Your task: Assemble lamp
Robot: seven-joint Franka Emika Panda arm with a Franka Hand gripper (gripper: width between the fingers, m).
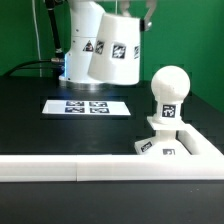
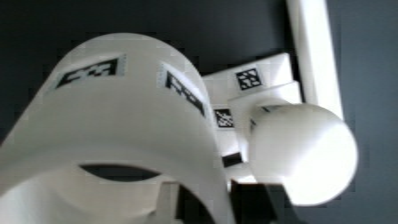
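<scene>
The white cone shade hangs tilted in the air, above and to the exterior view's left of the bulb. My gripper is shut on the shade's upper rim and one fingertip is hidden by it. The ball-shaped bulb stands upright on the flat square base, which sits in the corner of the white rail. In the wrist view the shade fills most of the picture, with the bulb right beside it and the base behind.
The marker board lies flat on the black table behind the parts. A white rail runs along the front and turns back beside the base; it also shows in the wrist view. Green backdrop behind.
</scene>
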